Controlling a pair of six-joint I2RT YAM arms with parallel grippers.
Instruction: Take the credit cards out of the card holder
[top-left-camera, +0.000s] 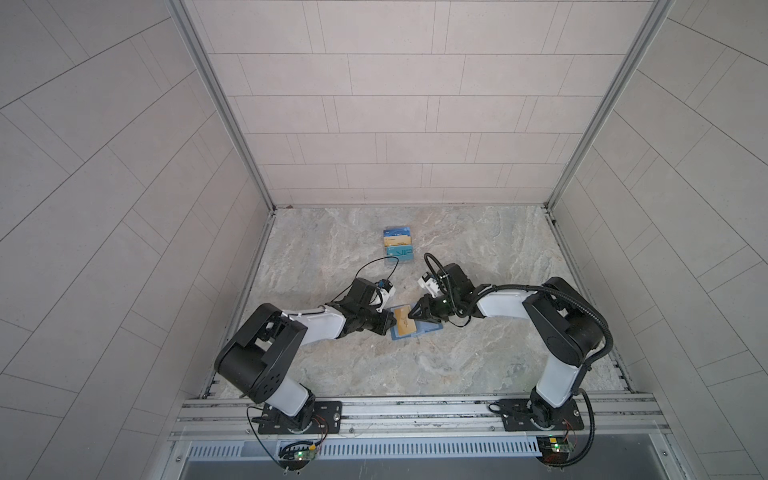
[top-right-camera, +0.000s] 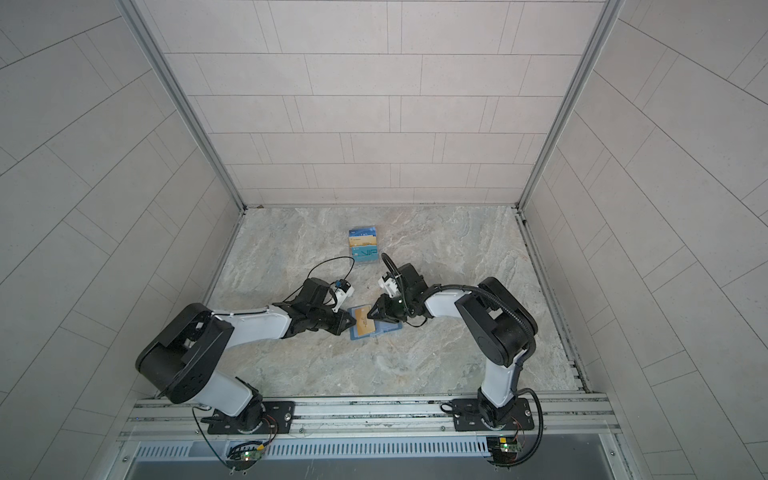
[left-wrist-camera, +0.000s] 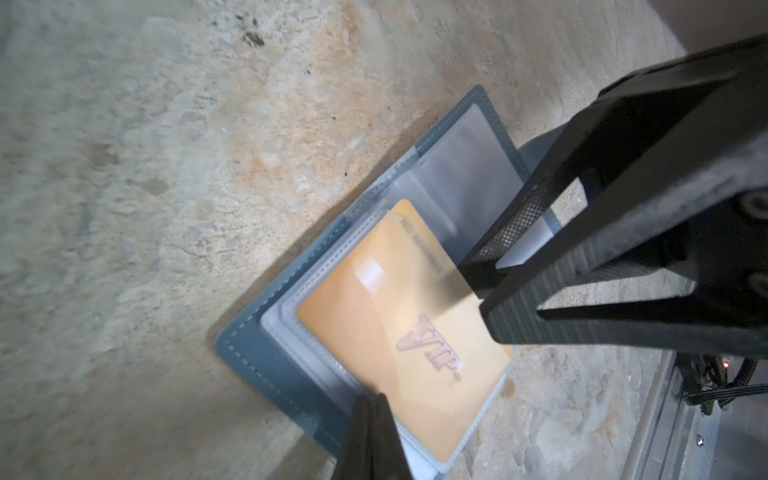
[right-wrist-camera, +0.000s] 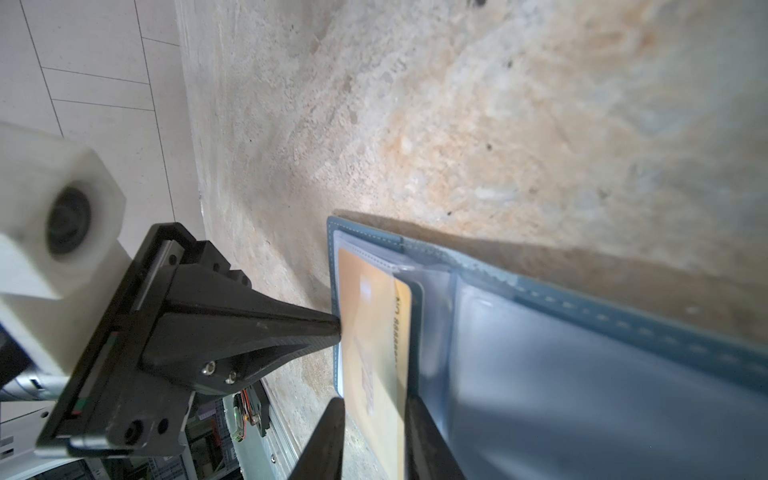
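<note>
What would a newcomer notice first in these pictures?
The gold VIP card, poking partly out of the open teal card holder on the marble table. The shut left claw presses on the holder while the right claw straddles the card's corner. Farther back, a clear stand displays more cards.

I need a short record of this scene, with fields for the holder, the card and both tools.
card holder: open flat on the table, clear sleeves up
gold card: partly out of its sleeve
left tool: shut, tip on the holder's edge
right tool: partly open, astride the card's free edge
card stand: farther back, three cards showing
</note>
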